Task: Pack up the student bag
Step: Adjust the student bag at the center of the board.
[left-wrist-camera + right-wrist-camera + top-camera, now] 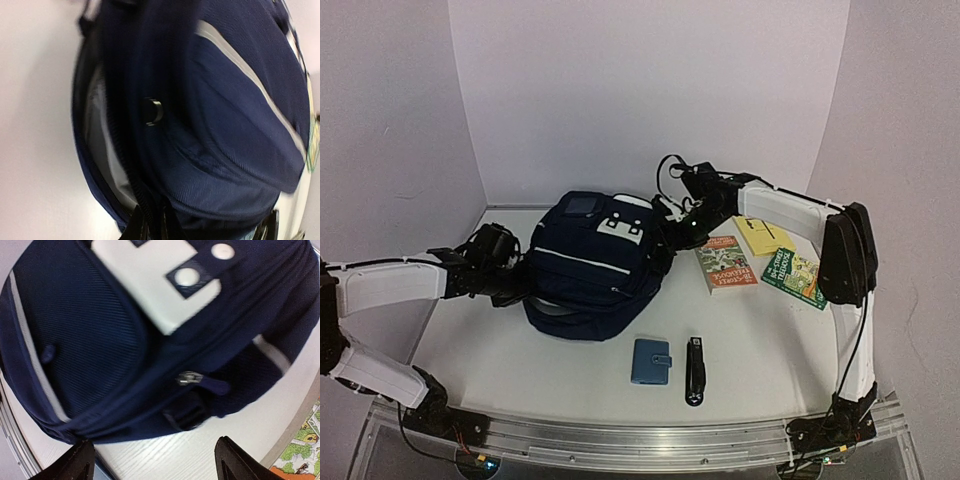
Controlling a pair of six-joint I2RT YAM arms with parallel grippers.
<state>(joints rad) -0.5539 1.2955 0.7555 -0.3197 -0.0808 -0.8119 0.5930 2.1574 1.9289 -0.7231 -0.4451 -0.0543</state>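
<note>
- The wallet (651, 361) and a black stapler-like item (695, 371) lie loose near the front edge of the bench (520, 370), well apart from the bag (590, 262). An arm sweeping low toward them could knock either one off the front.
- The left fingers (515, 282) are drawn nearly together on a fold of fabric at the bag's left edge, by the zip seam (142, 197). The pinch looks shallow. A hard pull could let the cloth slip free, or drag the whole bag rather than spread its mouth.
- The bag lies mid-bench, front panel up, its white-patched top toward the back wall. It is soft and unanchored, so a one-sided tug could slide or roll it.
- The right fingers (682, 232) are spread wide and hold nothing. They hover over bare bench just beside the zipper pull (190, 378) on the bag's right side. The pull is small, and closing slightly off it would catch the strap (187, 415) or fabric instead, so the zip would jam.
- The books (727, 264) lie right of the bag, with the notepad (763, 236) just behind. A bag shoved rightward could push them about.
</note>
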